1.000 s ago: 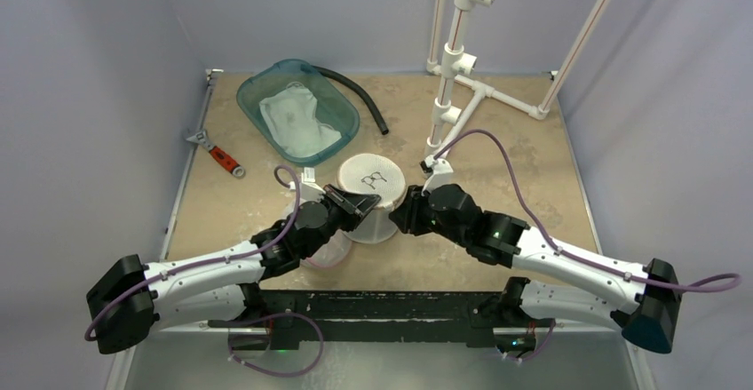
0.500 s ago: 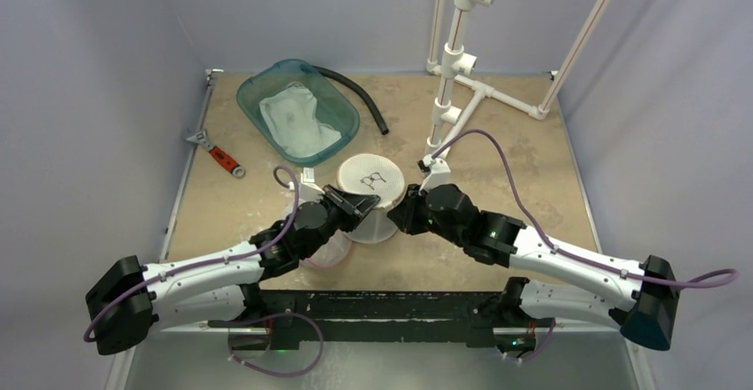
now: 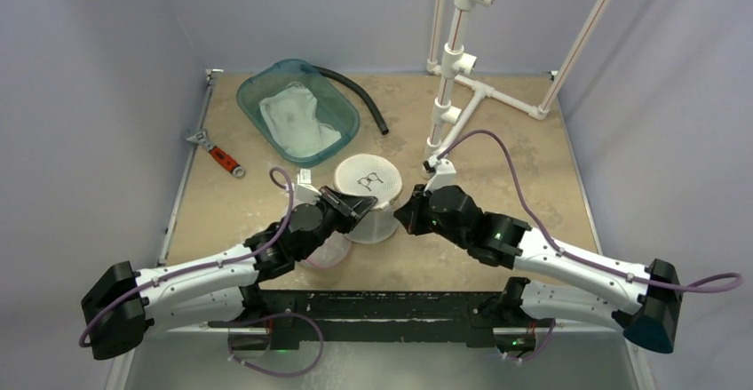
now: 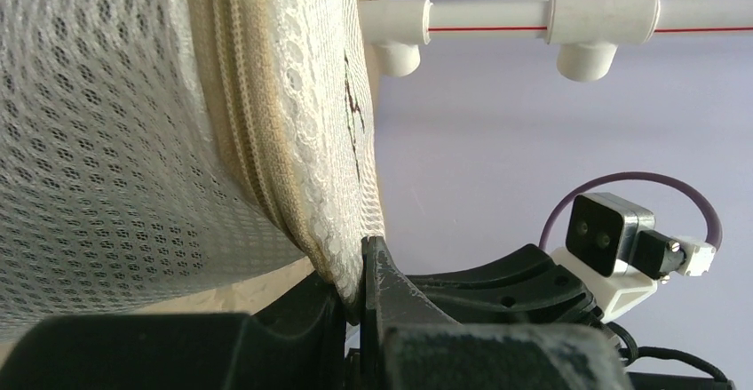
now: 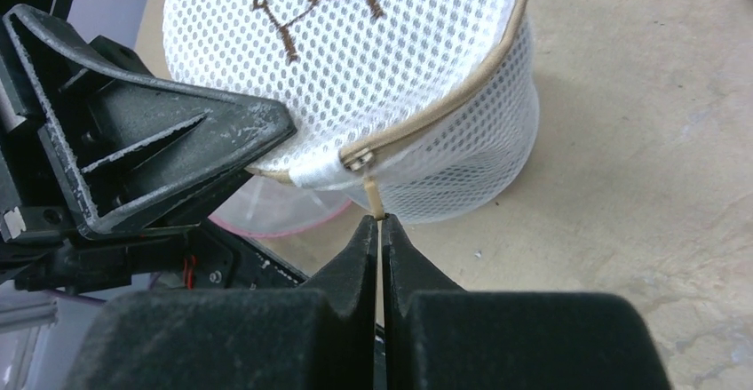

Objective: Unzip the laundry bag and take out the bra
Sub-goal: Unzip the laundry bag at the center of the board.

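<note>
The laundry bag [image 3: 368, 196] is a white mesh cylinder with a beige zipper rim and a small bra drawing on its lid, standing mid-table. My left gripper [image 3: 362, 205] is shut on the bag's lid edge at its front; the left wrist view shows the mesh and zipper band [image 4: 266, 141] pinched between the jaws. My right gripper [image 3: 407, 210] is shut on the beige zipper pull tab [image 5: 374, 202], which hangs from the metal slider [image 5: 359, 158] on the bag [image 5: 444, 97]. The bra is hidden inside the bag.
A teal tub [image 3: 297, 110] with white cloth sits at the back left, a black hose [image 3: 360, 97] behind it. A red-handled wrench [image 3: 217, 154] lies at the left edge. A white PVC pipe stand [image 3: 457, 70] rises at the back right. A clear pink-rimmed dish [image 3: 324, 250] lies under my left arm.
The bag has shifted slightly left with both grippers holding it. My right gripper has closed on the pull tab.
</note>
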{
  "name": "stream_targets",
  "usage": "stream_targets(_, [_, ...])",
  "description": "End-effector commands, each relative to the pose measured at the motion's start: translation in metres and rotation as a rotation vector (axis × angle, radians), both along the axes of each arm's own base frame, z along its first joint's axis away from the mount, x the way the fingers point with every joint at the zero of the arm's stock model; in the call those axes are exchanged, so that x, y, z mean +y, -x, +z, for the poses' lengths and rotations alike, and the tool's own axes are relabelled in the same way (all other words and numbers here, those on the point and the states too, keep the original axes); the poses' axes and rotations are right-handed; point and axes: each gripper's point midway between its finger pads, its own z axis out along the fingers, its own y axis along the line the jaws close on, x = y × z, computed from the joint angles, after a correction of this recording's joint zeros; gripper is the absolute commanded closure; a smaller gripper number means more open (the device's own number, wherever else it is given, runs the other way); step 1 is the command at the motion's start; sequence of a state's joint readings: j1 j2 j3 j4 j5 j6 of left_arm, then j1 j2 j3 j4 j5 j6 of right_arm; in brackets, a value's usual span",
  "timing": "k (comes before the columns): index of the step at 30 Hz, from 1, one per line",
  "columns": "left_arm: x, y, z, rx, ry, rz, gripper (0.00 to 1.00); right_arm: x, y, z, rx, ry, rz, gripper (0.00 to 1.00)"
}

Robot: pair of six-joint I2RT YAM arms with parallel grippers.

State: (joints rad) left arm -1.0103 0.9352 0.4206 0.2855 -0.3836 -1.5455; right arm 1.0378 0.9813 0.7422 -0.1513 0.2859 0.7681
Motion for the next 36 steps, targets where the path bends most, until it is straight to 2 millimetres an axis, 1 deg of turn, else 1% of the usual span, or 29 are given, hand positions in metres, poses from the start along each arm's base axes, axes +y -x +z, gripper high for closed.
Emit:
stream_targets(1, [-0.006, 0.01, 0.007, -0.036, -0.001, -0.074, 1.0, -0.014, -0.01, 0.017, -0.049, -0.004, -0.078, 1.0])
stream_targets(9, [-0.019, 0.021, 0.004, -0.046, -0.023, -0.167, 1.0, -0.026, -0.009, 0.017, -0.058, 0.011, -0.108, 1.0])
stream_targets(11, [-0.019, 0.022, 0.003, -0.047, -0.027, -0.173, 1.0, -0.028, -0.008, 0.018, -0.056, 0.008, -0.106, 1.0])
stream_targets(15, [-0.013, 0.022, 0.005, -0.051, -0.04, -0.156, 1.0, -0.032, -0.001, 0.025, -0.074, -0.021, -0.079, 1.0])
stream_targets(17, [-0.009, 0.021, 0.004, -0.05, -0.045, -0.143, 1.0, -0.032, 0.005, 0.028, -0.083, -0.029, -0.038, 1.0])
stream_targets(18, [-0.008, 0.021, 0.004, -0.051, -0.047, -0.14, 1.0, -0.028, 0.01, 0.031, -0.091, -0.037, 0.008, 1.0])
stream_targets(19, [-0.007, 0.021, 0.004, -0.051, -0.048, -0.137, 1.0, -0.025, 0.014, 0.034, -0.097, -0.047, 0.043, 0.97])
stream_targets(21, [-0.007, 0.021, 0.004, -0.054, -0.049, -0.137, 1.0, -0.022, 0.022, 0.039, -0.105, -0.073, 0.093, 0.76])
stream_targets(22, [-0.007, 0.021, 0.005, -0.054, -0.049, -0.137, 1.0, -0.021, 0.024, 0.042, -0.108, -0.084, 0.106, 0.68])
stream_targets(24, [-0.007, 0.021, 0.005, -0.056, -0.048, -0.136, 1.0, -0.018, 0.027, 0.043, -0.107, -0.094, 0.125, 0.62])
stream_targets(27, [-0.008, 0.02, 0.006, -0.058, -0.048, -0.137, 1.0, -0.007, 0.03, 0.041, -0.085, -0.098, 0.17, 0.56])
stream_targets(30, [-0.009, 0.02, 0.009, -0.062, -0.046, -0.138, 1.0, 0.0, 0.028, 0.033, -0.069, -0.073, 0.185, 0.52])
stream_targets(34, [-0.01, 0.019, 0.012, -0.065, -0.048, -0.141, 1.0, -0.001, 0.021, 0.021, -0.061, -0.014, 0.164, 0.53])
stream_targets(36, [-0.01, 0.019, 0.012, -0.065, -0.053, -0.142, 1.0, -0.002, 0.02, 0.019, -0.064, 0.005, 0.165, 0.54])
